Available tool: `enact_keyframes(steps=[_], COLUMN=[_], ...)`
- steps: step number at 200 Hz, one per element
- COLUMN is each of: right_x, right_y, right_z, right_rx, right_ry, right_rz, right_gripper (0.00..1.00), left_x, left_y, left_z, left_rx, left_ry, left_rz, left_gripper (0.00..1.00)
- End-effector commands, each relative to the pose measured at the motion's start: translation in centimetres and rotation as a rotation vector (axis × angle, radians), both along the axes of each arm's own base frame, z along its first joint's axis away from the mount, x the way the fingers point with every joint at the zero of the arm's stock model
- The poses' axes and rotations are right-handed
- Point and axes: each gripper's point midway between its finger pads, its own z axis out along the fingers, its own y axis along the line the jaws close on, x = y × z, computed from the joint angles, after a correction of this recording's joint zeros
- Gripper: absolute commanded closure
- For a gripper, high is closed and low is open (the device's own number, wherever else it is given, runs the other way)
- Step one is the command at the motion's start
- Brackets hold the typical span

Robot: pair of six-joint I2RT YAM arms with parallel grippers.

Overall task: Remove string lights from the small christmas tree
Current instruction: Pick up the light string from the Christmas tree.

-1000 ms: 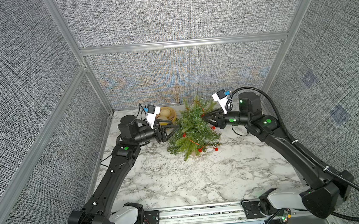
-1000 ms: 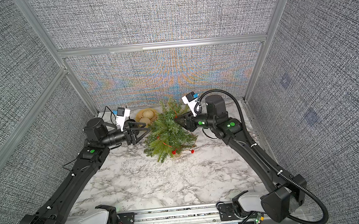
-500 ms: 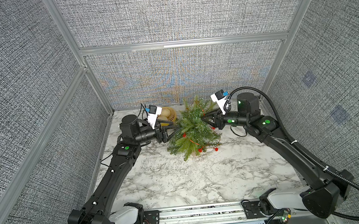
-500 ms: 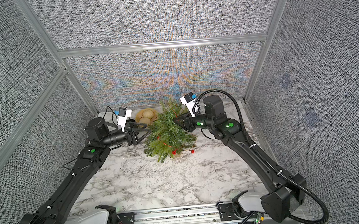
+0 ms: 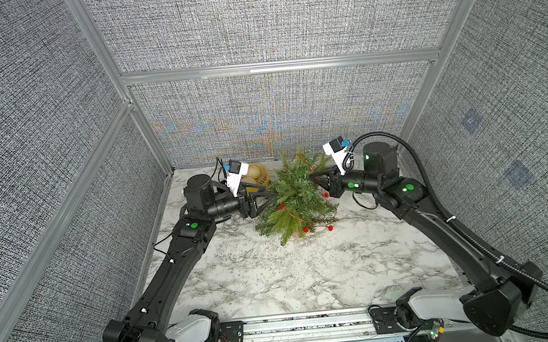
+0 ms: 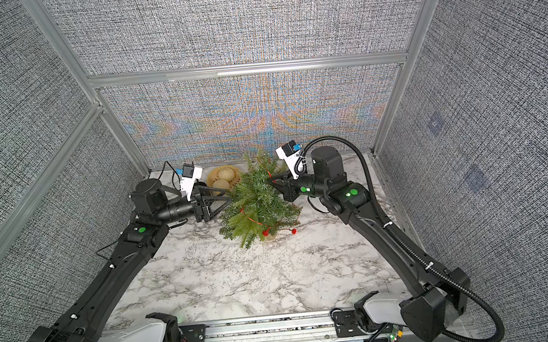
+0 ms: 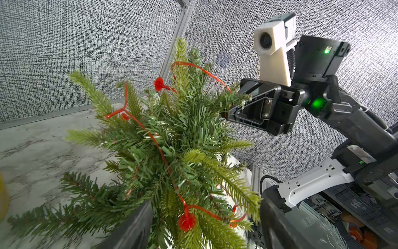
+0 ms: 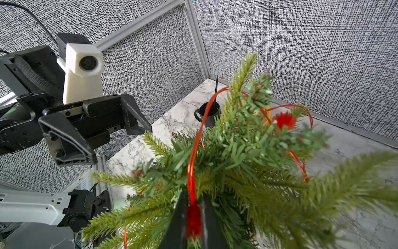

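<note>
Right claw (image 8: pixel 192 207) pinched shut on a string lights (image 8: pixel 283 121) bulb, high in the small christmas tree (image 5: pixel 293 197) at the bench (image 5: pixel 275 280) rear. Left claw (image 6: pixel 229 196) wide open, empty, at the foliage. Suggest bracing the tree with the left, then lifting the loop slowly over the tip.

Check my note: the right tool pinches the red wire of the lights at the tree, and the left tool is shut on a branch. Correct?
No: the left tool is open, jaws spread wide at the tree, as the right wrist view shows. The right tool does pinch the red wire of the lights there.
</note>
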Motion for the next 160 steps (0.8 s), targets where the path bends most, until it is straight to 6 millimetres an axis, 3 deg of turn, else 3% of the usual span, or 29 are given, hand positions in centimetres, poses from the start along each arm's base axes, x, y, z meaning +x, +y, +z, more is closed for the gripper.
enact_keyframes(steps=[1, 89, 160], right_x=[0.0, 0.1, 1.5], right_y=[-0.2, 0.4, 1.6], right_z=[0.4, 2.8, 4.7], right_rx=[-0.001, 0.012, 0.012], right_ry=[-0.021, -0.068, -0.098], right_rz=[-0.011, 0.005, 0.030], right_gripper=[0.90, 0.90, 0.90], left_x=[-0.1, -0.6, -0.1], left_y=[-0.2, -1.1, -1.5], left_z=[0.4, 0.9, 0.5], left_rx=[0.000, 0.001, 0.010], left_ry=[-0.017, -0.030, -0.022], left_rz=[-0.013, -0.050, -0.035], left_gripper=[0.21, 0.21, 0.21])
